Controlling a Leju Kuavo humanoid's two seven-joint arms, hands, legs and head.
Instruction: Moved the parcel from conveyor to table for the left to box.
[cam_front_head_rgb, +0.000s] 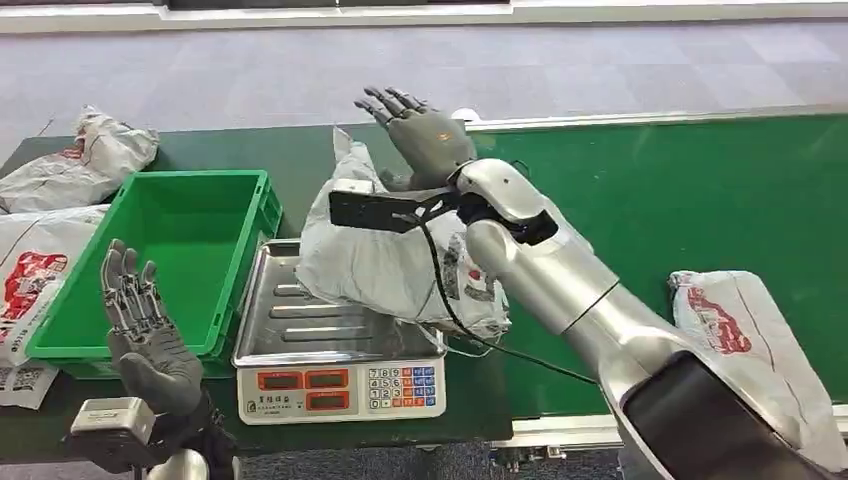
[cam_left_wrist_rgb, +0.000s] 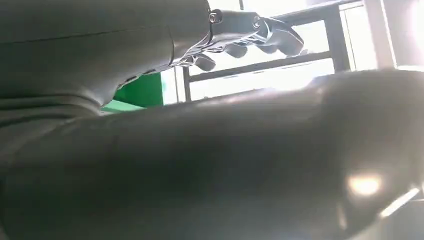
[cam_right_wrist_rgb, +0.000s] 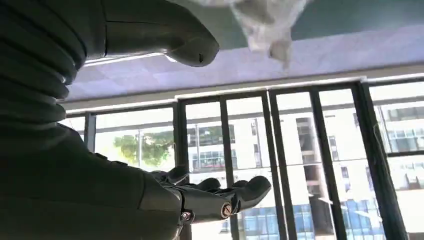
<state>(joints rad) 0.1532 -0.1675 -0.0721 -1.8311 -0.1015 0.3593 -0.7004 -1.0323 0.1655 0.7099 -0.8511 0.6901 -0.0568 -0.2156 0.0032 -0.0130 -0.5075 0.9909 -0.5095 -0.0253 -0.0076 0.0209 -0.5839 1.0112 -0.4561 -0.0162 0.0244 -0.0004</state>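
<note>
Parcel (cam_front_head_rgb: 385, 262) lies on the scale (cam_front_head_rgb: 340, 350), draped over its steel tray and hanging off the right edge toward the belt (cam_front_head_rgb: 700, 200). Right hand (cam_front_head_rgb: 420, 130) is raised above the parcel's far side, fingers apart, holding nothing. Left hand (cam_front_head_rgb: 145, 325) is up at the near left, palm open, fingers spread, empty, in front of the green bin (cam_front_head_rgb: 190, 250). A second parcel (cam_front_head_rgb: 745, 340) lies on the belt, near right. More bags (cam_front_head_rgb: 75, 160) are piled left of the bin.

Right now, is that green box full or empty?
Empty: the green box shows its bare green floor, with no parcel inside in the head view.
</note>
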